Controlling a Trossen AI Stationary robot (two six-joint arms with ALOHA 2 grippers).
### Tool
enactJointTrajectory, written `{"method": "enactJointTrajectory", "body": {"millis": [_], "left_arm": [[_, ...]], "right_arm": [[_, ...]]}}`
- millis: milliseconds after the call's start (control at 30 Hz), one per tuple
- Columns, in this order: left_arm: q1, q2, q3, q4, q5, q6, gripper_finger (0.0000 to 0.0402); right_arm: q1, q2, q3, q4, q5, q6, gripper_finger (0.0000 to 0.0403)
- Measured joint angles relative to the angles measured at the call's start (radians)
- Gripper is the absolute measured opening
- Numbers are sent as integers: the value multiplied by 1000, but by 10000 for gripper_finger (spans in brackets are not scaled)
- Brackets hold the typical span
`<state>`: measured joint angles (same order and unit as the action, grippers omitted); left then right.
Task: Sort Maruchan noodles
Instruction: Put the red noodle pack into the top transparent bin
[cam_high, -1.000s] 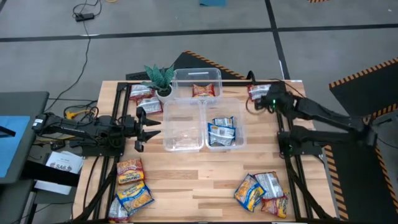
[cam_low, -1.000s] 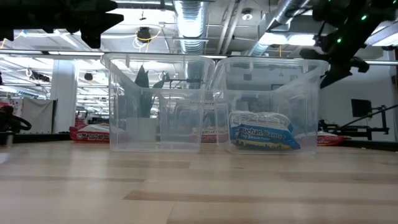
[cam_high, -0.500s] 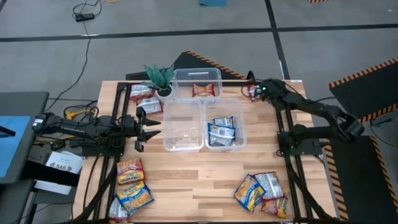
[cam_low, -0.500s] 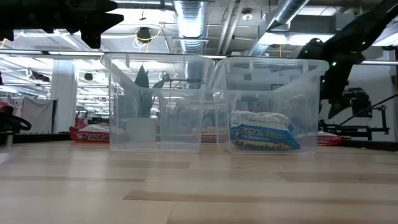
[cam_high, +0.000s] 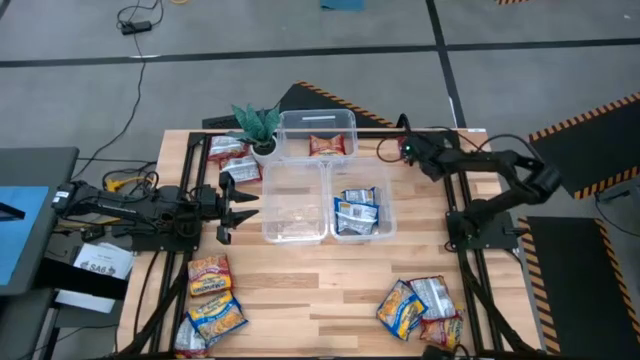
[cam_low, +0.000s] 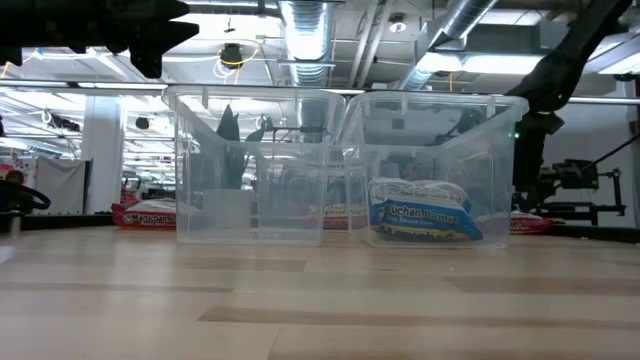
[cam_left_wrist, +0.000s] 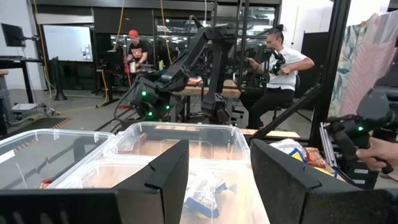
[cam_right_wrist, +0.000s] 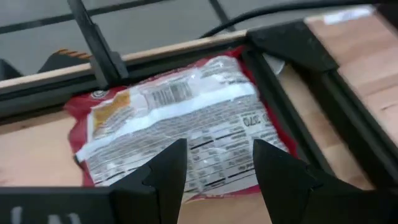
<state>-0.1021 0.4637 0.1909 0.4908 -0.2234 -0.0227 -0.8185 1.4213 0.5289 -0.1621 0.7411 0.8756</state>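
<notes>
While unheld, red packet (cam_right_wrist: 180, 130) lies beyond right fingers (cam_right_wrist: 163, 177)

Grey floor (cam_high: 300, 40), ceiling ducts (cam_low: 305, 25)

right arm: folded back toward its base; elbow now sits out at the table's right side, where a second ago the arm stretched long across the right edge
right gripper (cam_high: 408, 150): swung toward the far right corner, ending a bit further left along the far edge than before, jaws apart, pointing down
red-and-silver packet (cam_right_wrist: 180, 127): covered by the gripper from above now; a second ago it showed beside the gripper in the high view
low view: right arm (cam_low: 548, 80) moved from above the right-hand bin to behind it, lower down
</notes>
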Motion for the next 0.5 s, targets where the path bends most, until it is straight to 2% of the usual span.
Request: {"method": "enactJointTrajectory", "body": {"millis": [233, 500], "left_arm": [[0, 0, 0, 0, 2, -8, 160], [0, 0, 0, 0, 2, -13, 160]], "right_arm": [[37, 62, 2, 86, 23, 15, 202], [52, 91, 1, 91, 20, 16, 174]]}}
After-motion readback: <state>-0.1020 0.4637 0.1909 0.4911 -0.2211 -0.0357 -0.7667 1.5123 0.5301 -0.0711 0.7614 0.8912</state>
